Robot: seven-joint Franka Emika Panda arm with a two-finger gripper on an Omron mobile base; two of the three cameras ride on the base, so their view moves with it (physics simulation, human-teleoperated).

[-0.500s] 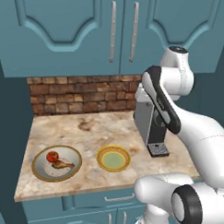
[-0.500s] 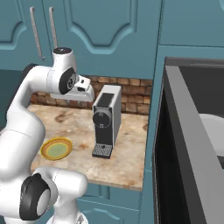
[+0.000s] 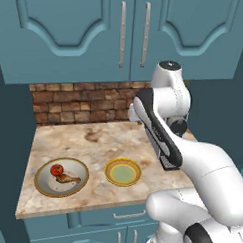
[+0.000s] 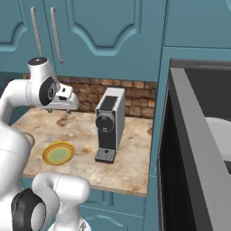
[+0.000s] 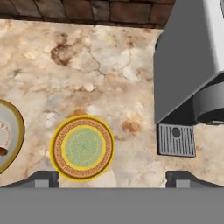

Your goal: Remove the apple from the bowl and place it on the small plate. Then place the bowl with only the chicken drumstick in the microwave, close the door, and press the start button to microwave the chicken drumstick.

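Observation:
The bowl [image 3: 43, 182], cream with an olive-gold rim, sits at the counter's front left and holds the red apple [image 3: 56, 169] and the brown chicken drumstick [image 3: 69, 179]. Just right of it lies the small plate [image 3: 123, 172], yellow-rimmed with a green centre and bare. In the hand view the small plate [image 5: 82, 148] lies just above my fingertips and a slice of the bowl [image 5: 13, 135] shows at the left edge. My gripper [image 5: 113, 179] hangs open above the counter, holding nothing, and its hand [image 4: 66, 103] points down. The microwave [image 4: 203, 72] is at the far right, its door [image 4: 189, 149] swung open.
A grey coffee machine [image 4: 108, 124] stands on the counter right of the small plate, close to my hand's right side [image 5: 188, 65]. A brick backsplash [image 3: 74, 104] and teal cabinets [image 3: 72, 31] close off the back. A pale disc [image 4: 221, 135] lies inside the microwave.
The arm has swung left and the hand has dropped a little toward the counter, away from the coffee machine. The dishes and food have not moved.

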